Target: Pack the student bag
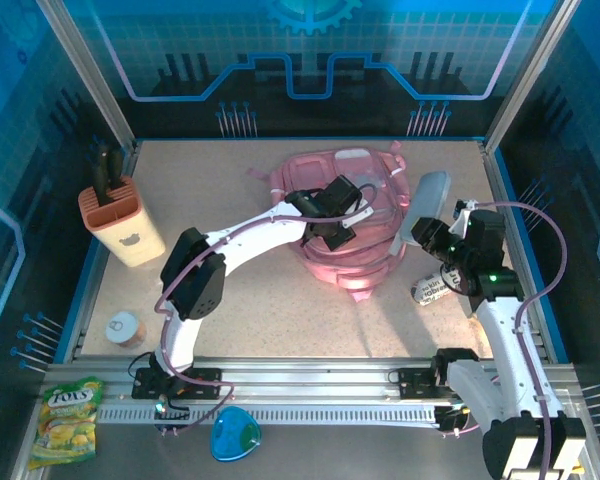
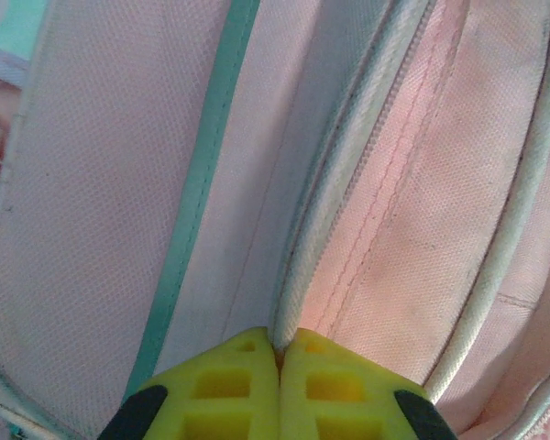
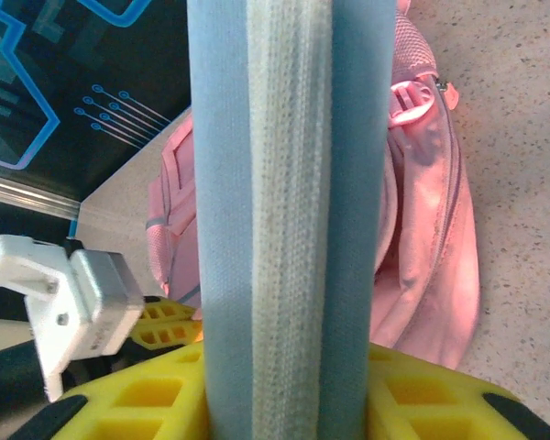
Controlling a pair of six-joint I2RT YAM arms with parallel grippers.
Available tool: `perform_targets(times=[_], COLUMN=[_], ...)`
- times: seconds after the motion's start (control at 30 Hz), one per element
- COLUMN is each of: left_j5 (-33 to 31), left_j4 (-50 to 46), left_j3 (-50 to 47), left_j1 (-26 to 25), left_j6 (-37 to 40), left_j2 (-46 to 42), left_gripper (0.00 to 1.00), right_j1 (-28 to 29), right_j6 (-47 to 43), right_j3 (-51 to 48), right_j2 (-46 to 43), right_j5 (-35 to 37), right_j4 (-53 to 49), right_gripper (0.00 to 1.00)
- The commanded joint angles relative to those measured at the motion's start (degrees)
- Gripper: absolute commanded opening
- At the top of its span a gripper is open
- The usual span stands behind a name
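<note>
Student bag lies flat, long axis near-to-far. Left gripper pinches its zip seam; right gripper clamps a blue pouch.

We are looking into a robotics lab test cell, not a home or a classroom. Aluminium frame posts carry clear panels round a speckled table, and behind them hangs a printed blue backdrop with circuit lines and a gear graphic. Two white robot arms, the left arm and the right arm, trail purple cables and are bolted to a slotted metal rail at the near edge. The things laid out look like unrelated props: a knife block, a small can, a bag of sweets, a pale blue pouch and a pink student bag.
</note>
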Motion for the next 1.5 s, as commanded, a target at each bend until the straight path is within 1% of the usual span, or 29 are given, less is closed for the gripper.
perform_targets(times=[0.0, 0.1, 0.27, 0.37, 0.5, 0.57, 0.63, 0.73, 0.87, 1.0, 1.17, 1.2, 1.23, 1.33, 1.4, 1.47], left_j5=[0.9, 2.1, 1.2, 1.5, 6.9, 8.1, 8.4, 8.9, 9.9, 9.3, 9.2, 9.3, 9.3, 9.0, 9.0, 9.0], left_j4=[4.7, 5.3, 8.2, 10.8, 14.8, 15.6, 15.9, 16.4, 17.0, 17.4, 17.7, 17.7, 17.7, 17.4, 17.2, 17.3], left_j3=[-0.7, -1.1, -2.1, -3.0, -4.9, -5.2, -5.1, -5.0, -5.0, -5.0, -5.1, -5.0, -5.0, -5.0, -5.0, -5.2], left_j1=[0.7, 1.1, 2.2, 2.7, 2.6, 2.6, 2.6, 2.6, 2.6, 2.6, 2.7, 2.7, 2.7, 2.8, 2.9, 3.0], left_j6=[-2.4, -3.7, -8.0, -10.8, -12.5, -13.4, -13.7, -14.6, -15.8, -16.6, -17.7, -17.9, -18.0, -18.3, -18.4, -18.7], left_j2=[-4.9, -6.2, -8.5, -10.1, -12.4, -12.8, -13.1, -13.2, -13.4, -13.7, -13.9, -13.8, -13.7, -13.7, -13.7, -13.7], left_gripper=[0.0, 0.0, 0.0, 0.0, 0.0, 0.0, 0.0, 0.0, 0.0, 0.0, 0.0, 0.0, 0.0, 0.0, 0.0, 0.0], right_j1=[-1.0, -1.2, -1.3, -1.3, -1.0, -0.2, 1.3, 4.3, 7.8, 10.9, 12.1, 12.1, 12.1, 12.1, 12.2, 12.0], right_j6=[0.4, 0.6, 2.4, 4.6, 9.7, 12.0, 13.4, 15.8, 18.9, 20.7, 22.5, 22.7, 22.6, 21.8, 21.5, 20.7], right_j3=[-0.1, 0.3, -0.3, -1.7, -4.8, -6.0, -6.2, -6.3, -5.4, -2.8, 0.2, 0.7, 1.4, 2.3, 1.0, -0.8], right_j2=[-1.0, -0.9, -1.1, -0.7, 1.8, 3.7, 5.5, 8.8, 15.6, 24.0, 33.8, 35.1, 36.5, 38.1, 36.5, 33.3], right_j5=[0.7, 0.7, 1.9, 0.6, -8.5, -12.1, -13.7, -14.2, -14.0, -11.7, -7.5, -7.0, -6.5, -5.1, -3.7, -1.9], right_j4=[-2.7, -4.6, -8.4, -7.8, 0.2, 5.2, 9.1, 15.7, 24.8, 31.0, 39.9, 40.4, 40.4, 37.5, 34.1, 30.9], right_gripper=[0.36, 0.37, 0.37, 0.37, 0.37, 0.37, 0.37, 0.37, 0.37, 0.36, 0.38, 0.39, 0.43, 0.62, 0.72, 0.79])
